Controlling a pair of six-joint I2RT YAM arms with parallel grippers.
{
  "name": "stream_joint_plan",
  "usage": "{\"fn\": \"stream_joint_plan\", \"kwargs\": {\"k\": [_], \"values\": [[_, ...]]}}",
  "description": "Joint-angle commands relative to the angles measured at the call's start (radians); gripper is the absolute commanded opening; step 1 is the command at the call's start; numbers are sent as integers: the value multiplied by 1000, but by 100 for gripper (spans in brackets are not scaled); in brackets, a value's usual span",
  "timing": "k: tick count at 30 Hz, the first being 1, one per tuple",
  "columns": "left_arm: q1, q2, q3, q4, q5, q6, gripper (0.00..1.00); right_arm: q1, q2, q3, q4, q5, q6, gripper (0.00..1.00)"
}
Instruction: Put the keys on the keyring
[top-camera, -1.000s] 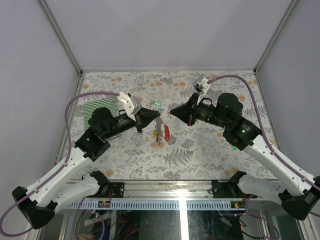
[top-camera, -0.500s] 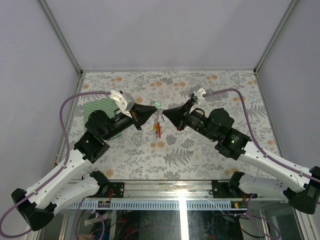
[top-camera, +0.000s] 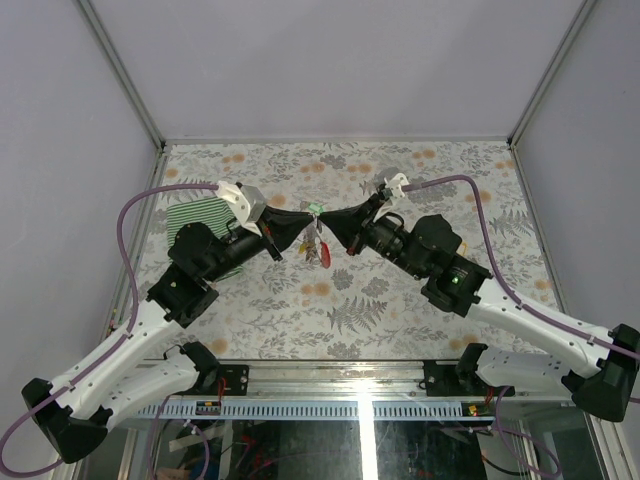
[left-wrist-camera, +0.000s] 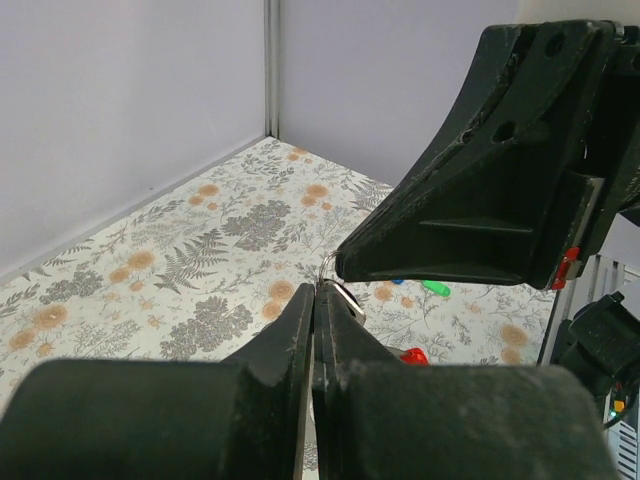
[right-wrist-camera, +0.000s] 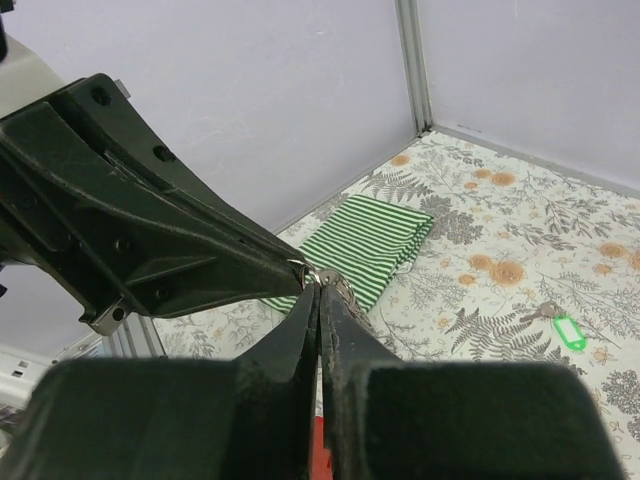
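Above the middle of the surface (top-camera: 400, 300), the left tool (top-camera: 304, 221) and right tool (top-camera: 337, 226) are seen tip to tip. Each is pinched together on the keyring (top-camera: 320, 248), hung between them. A green key (right-wrist-camera: 567, 330) is laid nearer the far edge.

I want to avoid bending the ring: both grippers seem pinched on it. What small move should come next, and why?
Probably hold the left gripper still and ease the right gripper slightly away, opening a gap in the keyring. Both are shut on it tip to tip in mid-air, and the green key lies loose on the table.
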Motion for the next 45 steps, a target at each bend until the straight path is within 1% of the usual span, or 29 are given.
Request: {"fn": "stream_joint_plan", "kwargs": {"k": [1, 14, 22, 45], "values": [[-5, -24, 2, 105, -3, -4, 0, 11, 19, 42, 76, -9, 8, 0], [-5, -25, 0, 103, 7, -3, 0, 10, 28, 44, 91, -4, 28, 0], [-5, -36, 2, 96, -7, 11, 0, 13, 25, 41, 32, 59, 66, 0], [-4, -53, 1, 68, -16, 43, 0, 13, 48, 73, -127, 133, 126, 0]]}}
